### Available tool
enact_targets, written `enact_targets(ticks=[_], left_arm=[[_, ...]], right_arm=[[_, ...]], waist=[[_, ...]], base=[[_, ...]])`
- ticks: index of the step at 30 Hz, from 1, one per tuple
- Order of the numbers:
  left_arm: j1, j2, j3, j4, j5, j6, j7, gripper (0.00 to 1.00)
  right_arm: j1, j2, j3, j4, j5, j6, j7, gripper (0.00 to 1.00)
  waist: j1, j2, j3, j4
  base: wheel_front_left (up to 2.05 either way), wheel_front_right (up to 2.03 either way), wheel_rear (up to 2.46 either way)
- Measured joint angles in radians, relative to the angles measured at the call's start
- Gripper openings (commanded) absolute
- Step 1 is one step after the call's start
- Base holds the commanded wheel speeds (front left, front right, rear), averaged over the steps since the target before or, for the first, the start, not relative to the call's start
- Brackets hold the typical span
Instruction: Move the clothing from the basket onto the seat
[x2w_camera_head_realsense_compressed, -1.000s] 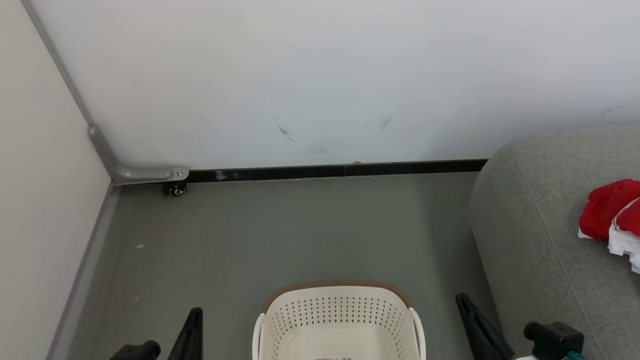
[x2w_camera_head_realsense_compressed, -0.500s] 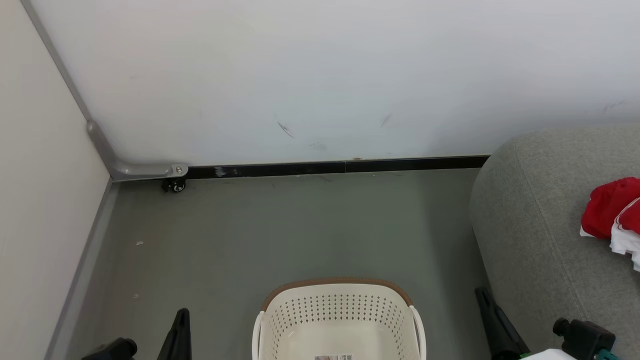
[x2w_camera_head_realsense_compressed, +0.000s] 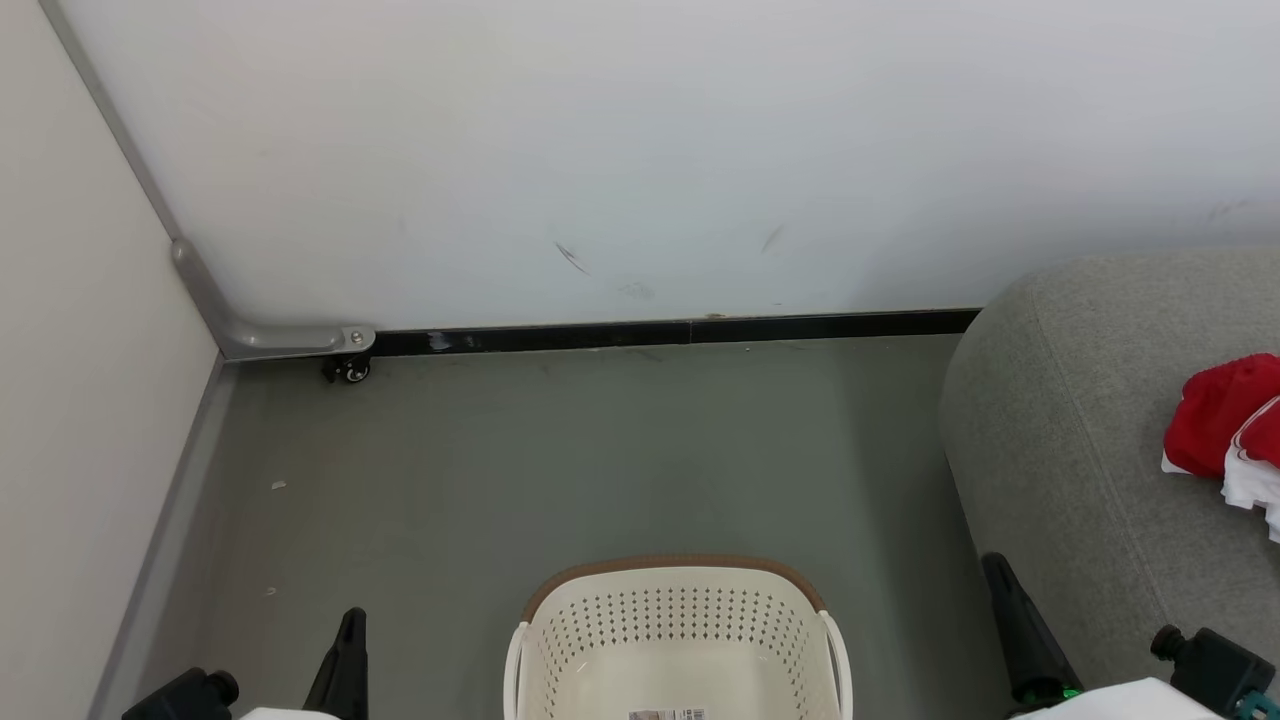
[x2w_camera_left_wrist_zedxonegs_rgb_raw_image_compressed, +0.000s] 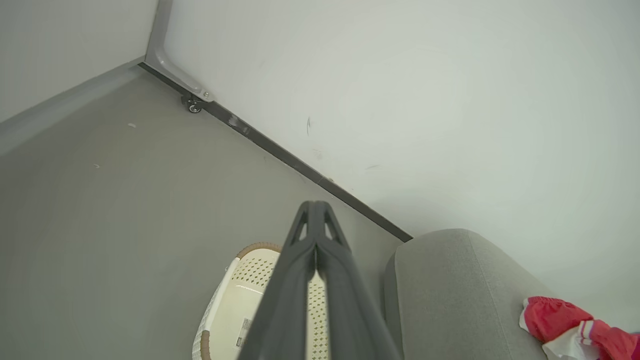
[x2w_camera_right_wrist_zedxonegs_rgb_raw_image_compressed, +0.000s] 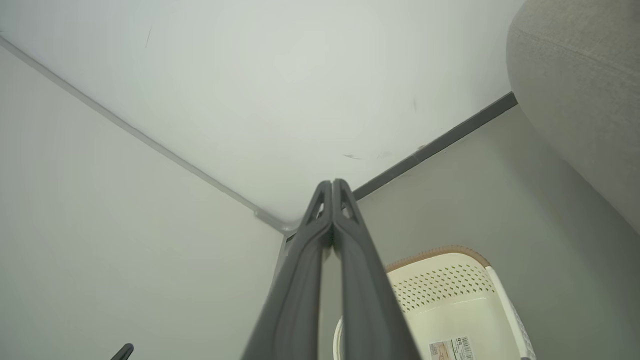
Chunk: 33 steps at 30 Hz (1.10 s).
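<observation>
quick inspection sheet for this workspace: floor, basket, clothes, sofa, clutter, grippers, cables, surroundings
surface: grey floor, smooth; the basket stands on it.
job's things: basket upright, no clothing in the part that shows, label on its bottom; clothing, red and white, lies on the seat at the right.
clutter: pale specks on the floor near the left wall.
grippers: left gripper shut, holding nothing; right gripper shut, holding nothing; they flank the basket without touching it.
cables: nothing seen.
surroundings: white wall, black skirting, grey bracket with a caster in the corner.
</observation>
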<state>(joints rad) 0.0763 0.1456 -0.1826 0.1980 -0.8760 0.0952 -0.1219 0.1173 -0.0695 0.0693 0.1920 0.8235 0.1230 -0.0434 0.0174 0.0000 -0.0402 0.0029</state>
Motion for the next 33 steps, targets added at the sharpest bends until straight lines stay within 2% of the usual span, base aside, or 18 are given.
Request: enact_targets(ticks=[6,22,33], left_arm=[[-0.002,-0.007,0.021,0.001,-0.079,-0.018,0.022,0.0],[-0.041,-0.026,0.078,0.018,-0.296,-0.072,0.076,0.0],[-0.063,-0.036,0.118,0.029,-0.442,-0.115,0.107,0.0]], right_arm=[[-0.009,-0.005,-0.006,0.007,0.093,0.0,0.002,0.0],[-0.066,-0.022,-0.029,0.03,0.338,0.0,0.021,0.0],[-0.091,-0.032,-0.04,0.04,0.508,0.0,0.032,0.0]], waist=[[-0.0007,0.0,0.001,0.0],[-0.0136,0.0,0.019,-0.001],[-0.0162,0.0,0.03,-0.002]], base=[[0.0,0.0,0.0],[0.0,0.0,0.0],[0.0,0.0,0.0]])
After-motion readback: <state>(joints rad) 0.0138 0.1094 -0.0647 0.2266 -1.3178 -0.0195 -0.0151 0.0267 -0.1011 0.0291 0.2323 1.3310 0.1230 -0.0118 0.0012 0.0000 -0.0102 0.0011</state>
